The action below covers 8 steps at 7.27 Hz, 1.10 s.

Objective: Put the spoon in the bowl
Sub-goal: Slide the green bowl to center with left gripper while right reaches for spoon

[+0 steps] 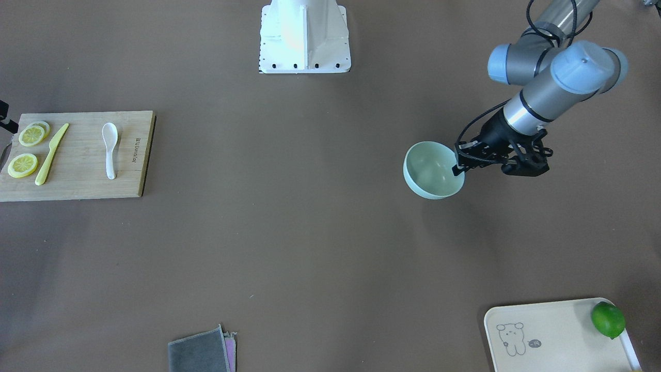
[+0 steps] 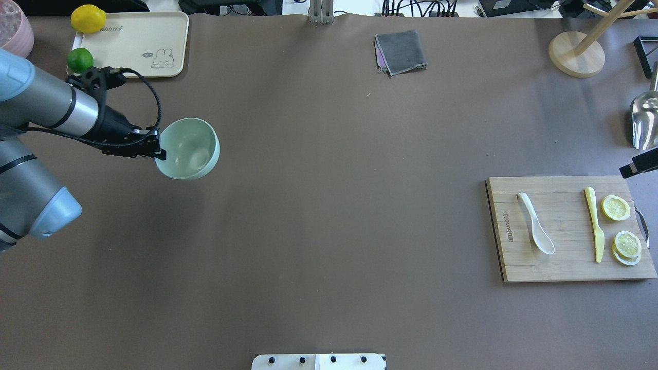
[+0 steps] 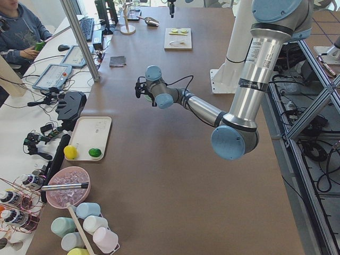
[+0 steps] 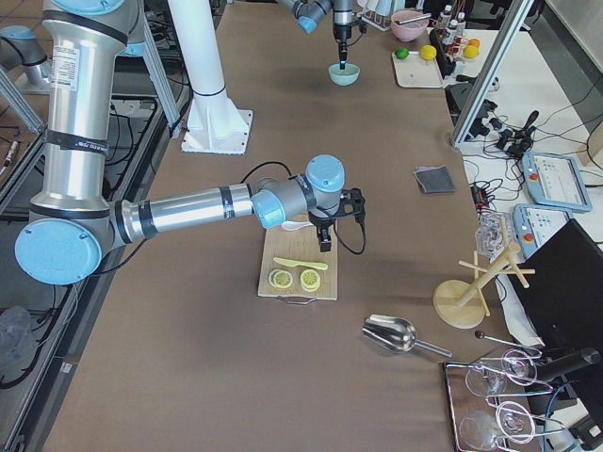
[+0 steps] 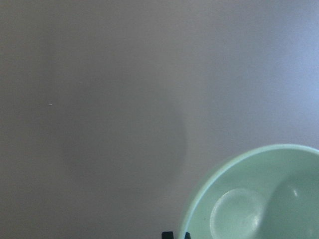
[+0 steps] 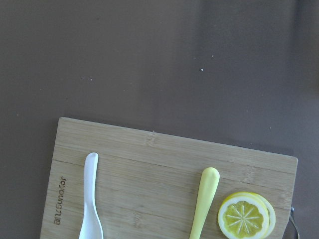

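Note:
The pale mint-green bowl [image 1: 431,173] [image 2: 190,149] is on my left side of the table. My left gripper [image 1: 458,166] [image 2: 160,150] is shut on its rim, one finger inside and one outside; the bowl looks tilted and a little above the table. It fills the lower right of the left wrist view [image 5: 259,199]. The white spoon [image 1: 109,150] [image 2: 536,231] [image 6: 90,199] lies flat on a wooden cutting board [image 1: 77,181] [image 2: 565,267] far on my right side. My right gripper [image 4: 324,240] hovers above the board; I cannot tell whether it is open or shut.
On the board lie a yellow plastic knife [image 2: 595,226] and lemon slices [image 2: 616,208]. A cream tray [image 2: 133,46] with a lime [image 2: 80,60] and a lemon [image 2: 88,18] is beyond the bowl. A grey cloth [image 2: 401,51], a wooden stand [image 2: 576,54] and a metal scoop [image 2: 645,121] are at the far side.

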Each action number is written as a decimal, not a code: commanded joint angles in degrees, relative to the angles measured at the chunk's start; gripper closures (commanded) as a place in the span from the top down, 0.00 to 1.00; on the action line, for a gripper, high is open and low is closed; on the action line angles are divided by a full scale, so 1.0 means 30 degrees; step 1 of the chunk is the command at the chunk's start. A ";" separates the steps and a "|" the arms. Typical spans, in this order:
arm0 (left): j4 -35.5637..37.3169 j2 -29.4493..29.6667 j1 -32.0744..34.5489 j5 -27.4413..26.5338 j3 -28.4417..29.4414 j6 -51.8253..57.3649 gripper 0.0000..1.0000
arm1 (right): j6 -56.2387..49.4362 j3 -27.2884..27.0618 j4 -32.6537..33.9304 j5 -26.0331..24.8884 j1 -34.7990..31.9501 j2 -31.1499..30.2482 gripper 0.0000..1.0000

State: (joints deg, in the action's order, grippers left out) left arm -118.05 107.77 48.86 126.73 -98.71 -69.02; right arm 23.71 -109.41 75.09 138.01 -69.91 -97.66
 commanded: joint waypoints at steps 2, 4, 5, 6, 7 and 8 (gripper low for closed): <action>0.6059 0.4348 -0.3527 -0.3297 -0.0849 -0.2412 0.00 | 0.3871 -0.0093 -0.1386 -0.2464 0.3520 0.0562 0.99; 0.6069 0.5876 -0.5352 -0.5351 0.0668 -0.3678 0.00 | 0.5479 -0.0034 -0.1593 -0.3340 0.5599 0.0707 1.00; 0.6098 0.6464 -0.5503 -0.5415 0.1141 -0.4031 0.00 | 0.5544 -0.0005 -0.1593 -0.3433 0.6015 0.0737 1.00; 0.6098 0.6992 -0.5824 -0.5822 0.1668 -0.4064 0.00 | 0.5516 0.0082 -0.1593 -0.3521 0.6426 0.0854 1.00; 0.6127 0.7520 -0.6175 -0.6203 0.2572 -0.4151 0.00 | 0.5545 0.0228 -0.1593 -0.3638 0.6807 0.0971 1.00; 0.6128 0.7786 -0.6497 -0.6381 0.2813 -0.4152 0.00 | 0.5574 0.0316 -0.1593 -0.3900 0.7072 0.1001 1.00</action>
State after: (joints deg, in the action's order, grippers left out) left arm -99.71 129.73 30.58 108.55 -91.97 -81.30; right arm 40.29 -108.84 70.32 127.10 -49.93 -94.89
